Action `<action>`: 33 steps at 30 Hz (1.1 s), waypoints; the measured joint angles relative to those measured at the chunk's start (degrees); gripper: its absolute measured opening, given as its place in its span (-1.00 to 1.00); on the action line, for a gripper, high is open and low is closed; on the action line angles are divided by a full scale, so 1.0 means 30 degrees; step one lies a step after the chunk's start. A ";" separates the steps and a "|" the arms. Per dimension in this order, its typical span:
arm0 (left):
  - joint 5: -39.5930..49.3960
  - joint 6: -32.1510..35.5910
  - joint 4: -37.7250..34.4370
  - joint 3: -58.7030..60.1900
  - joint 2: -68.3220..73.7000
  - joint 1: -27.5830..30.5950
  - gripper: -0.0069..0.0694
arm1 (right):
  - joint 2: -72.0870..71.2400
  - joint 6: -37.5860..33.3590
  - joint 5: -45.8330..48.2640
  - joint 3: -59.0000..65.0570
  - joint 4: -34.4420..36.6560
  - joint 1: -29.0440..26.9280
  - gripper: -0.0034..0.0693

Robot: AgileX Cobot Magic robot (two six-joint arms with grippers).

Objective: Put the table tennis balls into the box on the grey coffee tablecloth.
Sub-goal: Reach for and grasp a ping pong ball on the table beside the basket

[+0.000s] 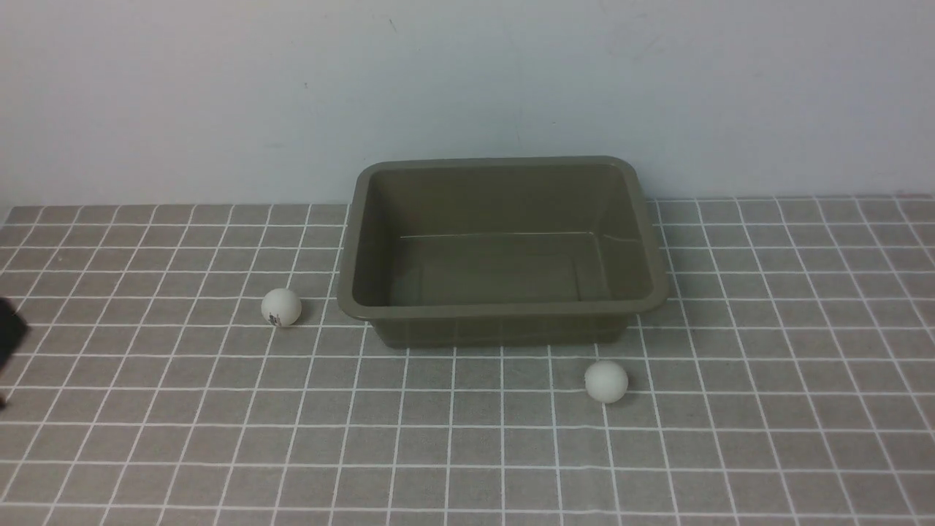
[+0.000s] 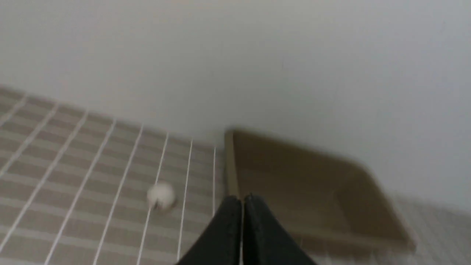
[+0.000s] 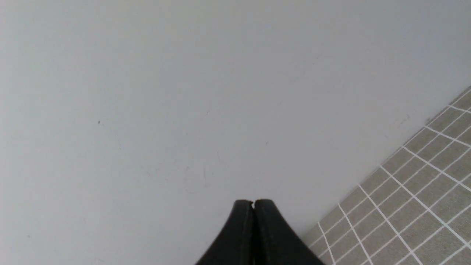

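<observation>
The olive-brown box (image 1: 504, 321) stands on the grey coffee tablecloth (image 1: 767, 380) near the back wall, and it holds nothing. One white table tennis ball (image 1: 281, 307) lies left of the box. The other ball (image 1: 605, 381) lies in front of its right part. My left gripper (image 2: 243, 198) is shut and empty, a black bit of it showing at the front view's left edge (image 1: 9, 336). Its blurred wrist view shows the left ball (image 2: 161, 195) and the box (image 2: 312, 198) ahead. My right gripper (image 3: 253, 202) is shut and empty, facing the wall, out of the front view.
A pale wall (image 1: 467, 88) rises right behind the box. In the right wrist view the tablecloth (image 3: 412, 206) meets the wall.
</observation>
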 joint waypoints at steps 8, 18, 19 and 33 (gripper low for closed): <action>0.4869 0.3922 0.0900 -0.4192 1.0195 -0.0265 -0.83 | 0.0000 0.0162 0.0373 -0.0062 0.0699 0.0057 -0.95; 0.4497 0.4709 0.1713 -1.0464 2.1404 -0.0287 -0.83 | 0.6539 -0.4139 1.3856 -0.9619 -0.3740 0.0518 -0.95; 0.4521 0.4708 0.1732 -1.0919 2.2010 -0.0287 -0.83 | 0.7505 -0.4500 1.4632 -1.0344 -0.3970 0.0537 -0.95; 0.4365 0.4772 0.2606 -1.7471 2.8937 -0.0287 0.19 | 1.5676 -0.8441 1.9562 -1.5438 -0.3988 0.0550 -0.72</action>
